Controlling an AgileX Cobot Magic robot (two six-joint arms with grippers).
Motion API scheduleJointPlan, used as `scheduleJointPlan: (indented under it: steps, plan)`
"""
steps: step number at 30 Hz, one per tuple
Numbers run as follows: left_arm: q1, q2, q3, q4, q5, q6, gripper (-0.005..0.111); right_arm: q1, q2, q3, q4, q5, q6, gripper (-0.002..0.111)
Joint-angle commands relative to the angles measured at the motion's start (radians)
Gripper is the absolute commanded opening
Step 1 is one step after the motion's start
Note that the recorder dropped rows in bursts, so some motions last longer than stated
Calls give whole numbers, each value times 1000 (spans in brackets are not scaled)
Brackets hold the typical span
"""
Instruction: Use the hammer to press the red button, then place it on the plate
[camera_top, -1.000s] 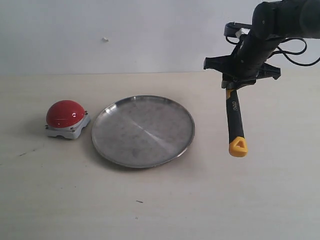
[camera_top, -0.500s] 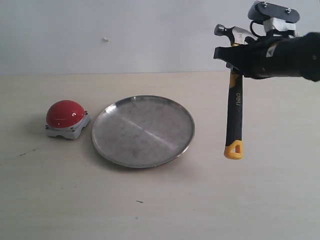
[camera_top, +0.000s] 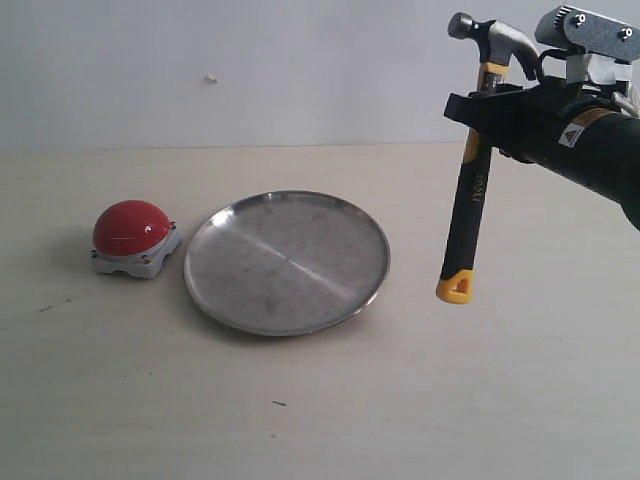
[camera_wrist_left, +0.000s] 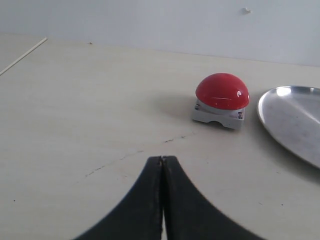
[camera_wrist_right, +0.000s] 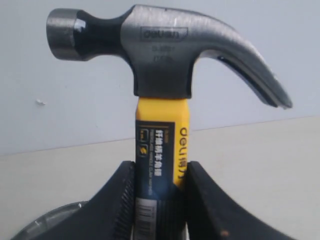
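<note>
Pale tabletop (camera_top: 300, 420), white wall behind. The claw hammer (camera_top: 466, 200) hangs head-up on the plate's (camera_top: 286, 262) side opposite the red button (camera_top: 131, 228), my right fingers (camera_wrist_right: 117, 205) pinching the handle just under the steel head. I judge it rigid and top-heavy, so gripping near the head should curb swing. My left fingers (camera_wrist_left: 150, 200) are pressed together, empty.

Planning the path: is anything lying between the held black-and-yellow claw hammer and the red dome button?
Yes: the round silver metal plate lies on the table between the red button and the hammer, which the right gripper holds above the table. Nothing else visible.
</note>
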Motion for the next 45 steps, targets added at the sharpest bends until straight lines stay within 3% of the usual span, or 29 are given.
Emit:
scheduleJointPlan:
  steps: [1,6,15,21,26,28,31,36,45]
  plan:
    - [-6,-7,3,3,-8,7,0,0,-15,-6,-34,-97,46,0]
    - [-6,-7,3,20,-43,52,0,0,6,-6,-28,-101,50,0]
    - [-6,-7,3,18,-387,83,0,0,20,23,-58,-200,64,0]
    - [-6,-7,3,-138,-485,-168,0,0,20,92,-31,-377,67,0]
    - [-6,-7,3,-140,-638,-310,0,0,20,94,-47,-384,75,0]
    - [-6,-7,3,-104,-710,-419,0,0,20,94,-52,-384,83,0]
    - [-6,29,-34,67,-788,-531,0,0,20,94,-54,-384,85,0]
    - [-6,250,-180,313,-886,-632,0,0,20,94,-65,-384,85,0]
    - [-6,908,-413,481,-879,-553,0,0,20,94,-82,-371,85,0]
